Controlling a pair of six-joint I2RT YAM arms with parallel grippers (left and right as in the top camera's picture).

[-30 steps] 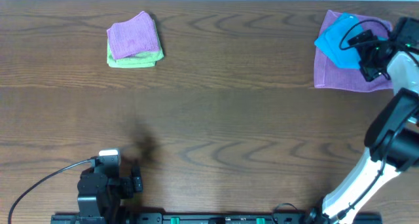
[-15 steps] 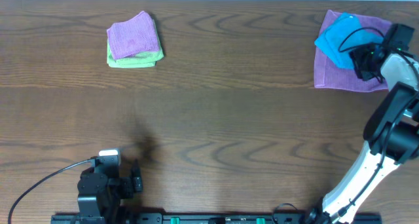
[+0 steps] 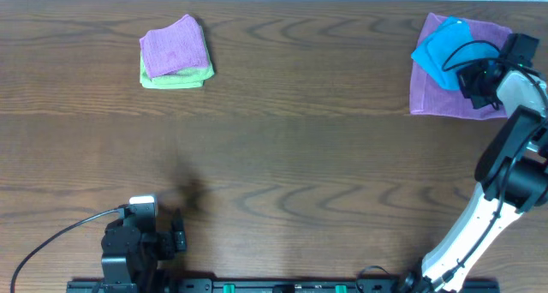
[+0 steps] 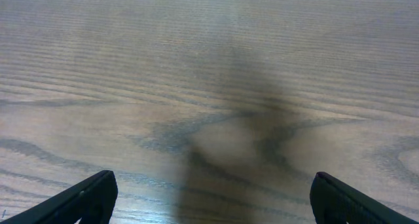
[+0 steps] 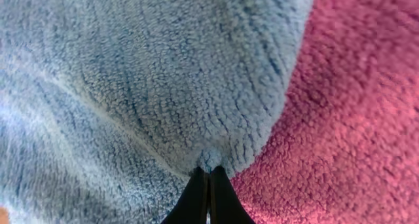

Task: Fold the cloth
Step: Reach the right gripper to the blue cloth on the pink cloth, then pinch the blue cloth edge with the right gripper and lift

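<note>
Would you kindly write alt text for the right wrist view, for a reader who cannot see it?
Close-up: the right end effector, its two dark fingertips shut together, pinches a pucker in the sky-blue cloth, which fills most of the frame. A pinkish-purple cloth lies under it at the right.

Black left gripper [image 4: 209, 194] sat at lower left, jaws wide apart, white right arm [image 3: 479, 216] reached to upper right, right gripper [image 5: 208, 178] pinched sky-blue ribbed microfibre cloth [image 5: 163, 80]
</note>
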